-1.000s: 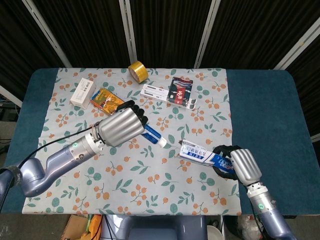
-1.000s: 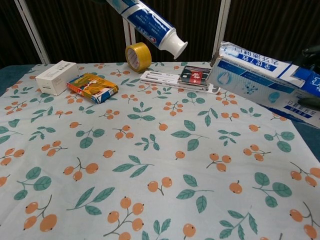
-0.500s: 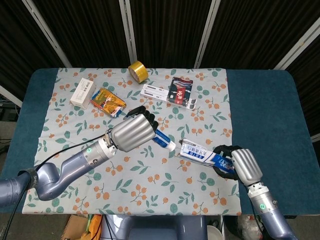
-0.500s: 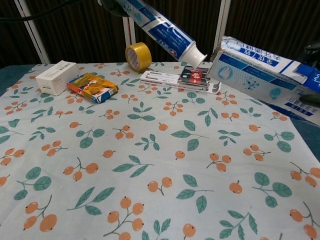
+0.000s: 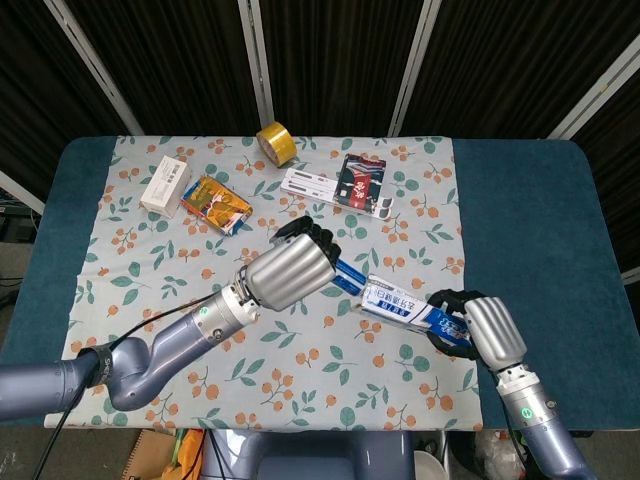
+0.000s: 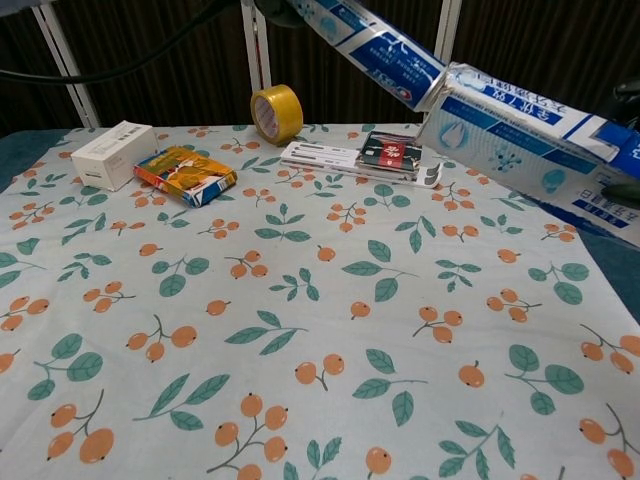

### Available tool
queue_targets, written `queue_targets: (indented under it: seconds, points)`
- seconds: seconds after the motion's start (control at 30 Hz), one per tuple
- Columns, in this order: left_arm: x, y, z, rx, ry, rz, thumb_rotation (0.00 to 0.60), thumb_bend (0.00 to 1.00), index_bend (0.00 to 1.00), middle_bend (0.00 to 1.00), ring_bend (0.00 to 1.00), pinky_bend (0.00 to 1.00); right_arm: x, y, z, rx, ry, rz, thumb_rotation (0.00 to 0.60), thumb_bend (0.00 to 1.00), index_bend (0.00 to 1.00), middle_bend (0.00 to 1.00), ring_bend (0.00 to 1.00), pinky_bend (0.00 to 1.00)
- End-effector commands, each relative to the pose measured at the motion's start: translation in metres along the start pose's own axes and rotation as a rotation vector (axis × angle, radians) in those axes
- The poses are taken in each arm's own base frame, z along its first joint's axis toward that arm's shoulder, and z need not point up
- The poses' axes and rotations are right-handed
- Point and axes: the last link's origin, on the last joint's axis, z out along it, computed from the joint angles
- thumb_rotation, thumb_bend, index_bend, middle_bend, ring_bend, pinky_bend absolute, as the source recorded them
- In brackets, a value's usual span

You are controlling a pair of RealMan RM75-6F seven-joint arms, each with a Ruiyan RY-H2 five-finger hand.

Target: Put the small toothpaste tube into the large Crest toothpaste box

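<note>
Head view: your left hand (image 5: 292, 272) grips the small toothpaste tube (image 5: 347, 277), cap end at the open mouth of the Crest box (image 5: 405, 309), which your right hand (image 5: 480, 326) holds above the floral cloth (image 5: 200, 330).

Chest view: tube (image 6: 375, 55) meets box (image 6: 520, 135) mid-air; tape roll (image 6: 277, 114) behind.

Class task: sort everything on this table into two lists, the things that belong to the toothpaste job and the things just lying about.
Part of the job:
small toothpaste tube, held by the left hand
large Crest box, held by the right hand

Lying about:
yellow tape roll
white box
orange packet
blister card
</note>
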Motion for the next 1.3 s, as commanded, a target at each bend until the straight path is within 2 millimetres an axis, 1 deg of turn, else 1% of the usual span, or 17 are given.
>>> queue_targets:
  seconds: [0.03, 0.27, 0.43, 0.57, 0.7, 0.77, 0.83, 0.9, 1.0, 1.1, 1.2, 1.3]
  points:
    - [0.003, 0.005, 0.003, 0.002, 0.007, -0.006, 0.6, 0.46, 0.74, 0.81, 0.71, 0.73, 0.0, 0.0, 0.0, 0.0, 0.0, 0.002, 0.6, 0.38, 0.53, 0.58, 0.5, 0.46]
    - [0.01, 0.021, 0.011, -0.008, 0.038, -0.024, 0.6, 0.46, 0.74, 0.81, 0.71, 0.73, 0.002, -0.001, 0.0, -0.002, 0.008, 0.02, 0.6, 0.38, 0.53, 0.58, 0.5, 0.46]
    - [0.015, 0.031, 0.018, -0.024, 0.074, -0.017, 0.6, 0.46, 0.74, 0.81, 0.71, 0.73, 0.004, -0.003, 0.001, -0.009, 0.019, 0.071, 0.6, 0.38, 0.53, 0.58, 0.5, 0.46]
    - [0.019, 0.038, 0.029, -0.037, 0.108, 0.002, 0.6, 0.46, 0.73, 0.8, 0.7, 0.72, 0.008, -0.006, 0.001, -0.02, 0.031, 0.157, 0.6, 0.39, 0.53, 0.58, 0.5, 0.46]
    - [0.028, 0.044, 0.043, -0.057, 0.16, 0.026, 0.6, 0.45, 0.71, 0.76, 0.68, 0.71, 0.014, -0.01, 0.002, -0.031, 0.039, 0.271, 0.6, 0.39, 0.53, 0.58, 0.5, 0.46]
    - [0.033, 0.047, 0.048, -0.071, 0.188, 0.029, 0.6, 0.43, 0.69, 0.73, 0.64, 0.7, 0.018, -0.012, 0.002, -0.037, 0.043, 0.33, 0.6, 0.39, 0.53, 0.58, 0.5, 0.46]
    - [0.037, 0.049, 0.052, -0.083, 0.21, 0.034, 0.6, 0.4, 0.65, 0.68, 0.58, 0.67, 0.02, -0.013, 0.002, -0.042, 0.046, 0.374, 0.6, 0.39, 0.53, 0.58, 0.5, 0.46]
    - [0.043, 0.052, 0.058, -0.098, 0.24, 0.045, 0.6, 0.35, 0.6, 0.61, 0.51, 0.58, 0.023, -0.014, 0.002, -0.048, 0.052, 0.424, 0.6, 0.39, 0.53, 0.58, 0.5, 0.46]
    - [0.051, 0.055, 0.065, -0.103, 0.272, 0.048, 0.6, 0.25, 0.48, 0.47, 0.38, 0.45, 0.03, -0.014, 0.003, -0.04, 0.074, 0.45, 0.6, 0.39, 0.53, 0.58, 0.5, 0.46]
    - [0.06, 0.057, 0.07, -0.089, 0.308, 0.044, 0.6, 0.15, 0.37, 0.35, 0.29, 0.39, 0.034, -0.014, 0.003, -0.027, 0.103, 0.476, 0.6, 0.39, 0.53, 0.58, 0.5, 0.46]
    - [0.066, 0.056, 0.072, -0.071, 0.337, 0.042, 0.6, 0.08, 0.3, 0.29, 0.25, 0.37, 0.036, -0.014, 0.003, -0.022, 0.125, 0.498, 0.6, 0.39, 0.53, 0.58, 0.5, 0.46]
    - [0.072, 0.053, 0.073, -0.054, 0.371, 0.033, 0.6, 0.05, 0.26, 0.26, 0.24, 0.36, 0.037, -0.013, 0.002, -0.023, 0.148, 0.542, 0.6, 0.39, 0.53, 0.58, 0.5, 0.46]
